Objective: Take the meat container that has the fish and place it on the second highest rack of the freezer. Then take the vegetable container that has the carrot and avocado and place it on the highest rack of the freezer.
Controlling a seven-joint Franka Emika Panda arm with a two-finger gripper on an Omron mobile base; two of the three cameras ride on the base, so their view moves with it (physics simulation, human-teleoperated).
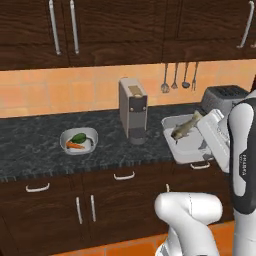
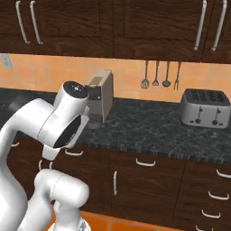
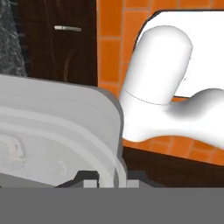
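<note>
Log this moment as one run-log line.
phase: carry | jaws: shut on meat container rim | fish: inside | vegetable container: on counter

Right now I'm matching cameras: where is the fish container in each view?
Left base view: fish container, right of centre, at the counter edge, right of the coffee machine.
Right base view: the white arm blocks the left side; the coffee machine stands beside it.
Hand view: its pale rim crosses the lower left, at the gripper.
Shared landmark: the coffee machine, both base views.
</note>
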